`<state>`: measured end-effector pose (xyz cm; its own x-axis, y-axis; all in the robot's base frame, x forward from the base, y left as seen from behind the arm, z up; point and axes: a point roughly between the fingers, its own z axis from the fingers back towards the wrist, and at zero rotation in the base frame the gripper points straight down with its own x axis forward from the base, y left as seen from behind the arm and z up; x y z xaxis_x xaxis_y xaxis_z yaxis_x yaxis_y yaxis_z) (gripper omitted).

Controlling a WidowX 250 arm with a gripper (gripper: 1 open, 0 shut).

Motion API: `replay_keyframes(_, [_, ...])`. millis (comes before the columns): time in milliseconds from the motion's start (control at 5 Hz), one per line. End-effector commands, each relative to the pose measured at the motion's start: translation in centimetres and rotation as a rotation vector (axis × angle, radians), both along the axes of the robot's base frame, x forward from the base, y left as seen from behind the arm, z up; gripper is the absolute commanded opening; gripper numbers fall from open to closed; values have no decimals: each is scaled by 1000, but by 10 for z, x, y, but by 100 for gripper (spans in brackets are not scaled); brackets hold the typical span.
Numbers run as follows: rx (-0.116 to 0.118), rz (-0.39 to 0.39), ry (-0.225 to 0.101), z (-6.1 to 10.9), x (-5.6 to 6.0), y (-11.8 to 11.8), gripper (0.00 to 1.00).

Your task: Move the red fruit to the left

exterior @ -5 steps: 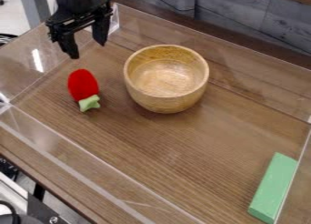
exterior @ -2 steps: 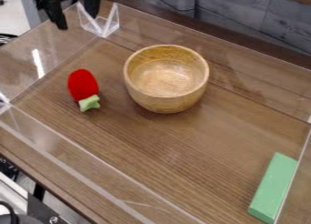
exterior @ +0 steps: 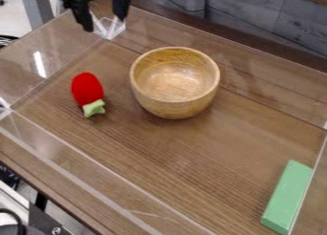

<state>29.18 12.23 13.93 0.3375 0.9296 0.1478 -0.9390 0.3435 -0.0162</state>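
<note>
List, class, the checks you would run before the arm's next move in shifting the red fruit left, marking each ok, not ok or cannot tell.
1. Red fruit in plain view on the table: ok.
2. Gripper open: ok.
3. Gripper empty, fruit not held: ok.
4. Wooden bowl apart from the fruit: ok.
5. Green block far off at the right: ok.
6. Fruit at its final spot: cannot tell.

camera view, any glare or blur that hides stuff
Camera view: pale glare streaks the clear wall left of the strawberry; the pincer at the top edge is dark, cropped and slightly soft; the bowl and green block are sharp with soft, short shadows.
</note>
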Motion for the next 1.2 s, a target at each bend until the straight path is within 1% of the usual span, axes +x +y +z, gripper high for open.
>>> replay_keyframes(0, [37, -73, -79, 41, -9, -14, 100])
replay_keyframes(200, [71, -56, -45, 24, -16, 5, 100])
replay_keyframes(400, [95, -42, -1, 6, -22, 19, 100])
replay_keyframes(600, [107, -49, 34, -16, -26, 17, 100])
replay_keyframes(800, [114, -89, 60, -35, -27, 13, 100])
replay_keyframes(1000, [112, -174, 75, -62, -35, 3, 100])
